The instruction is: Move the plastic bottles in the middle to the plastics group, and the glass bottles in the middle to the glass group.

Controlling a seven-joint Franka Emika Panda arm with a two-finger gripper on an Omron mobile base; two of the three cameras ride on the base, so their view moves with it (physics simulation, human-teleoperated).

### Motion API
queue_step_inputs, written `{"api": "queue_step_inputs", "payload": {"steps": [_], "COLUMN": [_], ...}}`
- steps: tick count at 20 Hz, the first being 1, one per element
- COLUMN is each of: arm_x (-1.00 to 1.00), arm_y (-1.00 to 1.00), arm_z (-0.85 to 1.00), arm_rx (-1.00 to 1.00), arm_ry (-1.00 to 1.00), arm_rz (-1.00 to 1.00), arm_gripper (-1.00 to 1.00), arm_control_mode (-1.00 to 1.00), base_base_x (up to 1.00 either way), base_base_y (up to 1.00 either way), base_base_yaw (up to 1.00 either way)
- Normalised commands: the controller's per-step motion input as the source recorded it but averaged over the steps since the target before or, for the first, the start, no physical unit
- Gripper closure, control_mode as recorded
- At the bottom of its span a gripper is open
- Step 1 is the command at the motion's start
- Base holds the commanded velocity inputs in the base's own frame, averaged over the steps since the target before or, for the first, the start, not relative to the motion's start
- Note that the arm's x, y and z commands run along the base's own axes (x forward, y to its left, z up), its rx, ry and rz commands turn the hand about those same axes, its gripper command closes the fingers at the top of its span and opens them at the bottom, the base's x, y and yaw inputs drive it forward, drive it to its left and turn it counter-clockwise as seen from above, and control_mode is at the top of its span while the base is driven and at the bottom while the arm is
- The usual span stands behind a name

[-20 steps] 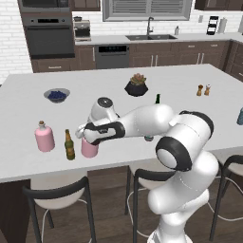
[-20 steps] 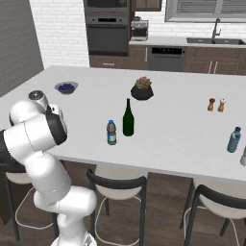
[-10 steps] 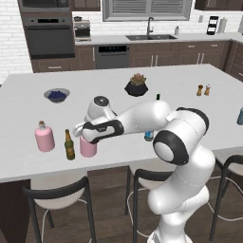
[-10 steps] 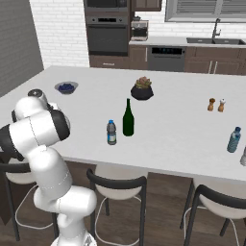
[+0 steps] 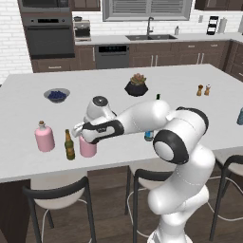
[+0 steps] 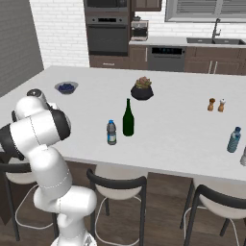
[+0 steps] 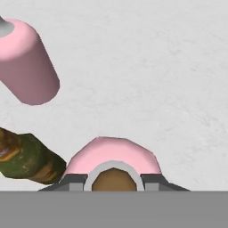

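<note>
Gripping the pink flask (image 5: 88, 146) at its short neck, our hand (image 5: 84, 133) is closed; it stands at 3 o'clock of the brown beer bottle (image 5: 70, 145). We judge it rigid, slippery, breakable.

Pincer (image 7: 114, 180) clamped, arm outstretched left

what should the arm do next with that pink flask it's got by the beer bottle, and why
Probably open the jaws and let go. The gripper is shut on the pink flask, whose base looks down on the counter right beside the brown beer bottle and the other pink flask, so it seems to have reached the glass group. The wine bottle and water bottle wait mid-counter.
</note>
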Motion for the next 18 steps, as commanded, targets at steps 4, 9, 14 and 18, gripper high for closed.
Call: {"api": "queue_step_inputs", "payload": {"steps": [4, 9, 14, 18], "arm_x": [0.00, 0.00, 0.00, -0.14], "arm_y": [0.00, 0.00, -0.01, -0.31], "arm_z": [0.00, 0.00, 0.07, 0.49], "arm_rx": [0.00, 0.00, 0.00, 0.01], "arm_ry": [0.00, 0.00, 0.00, 0.00], "arm_rz": [0.00, 0.00, 0.00, -0.04], "arm_gripper": [-1.00, -1.00, -1.00, -1.00], "arm_control_mode": [-1.00, -1.00, -1.00, -1.00], "base_base_x": [0.00, 0.00, 0.00, 0.00], "base_base_y": [0.00, 0.00, 0.00, 0.00], "base_base_yaw": [0.00, 0.00, 0.00, 0.00]}}
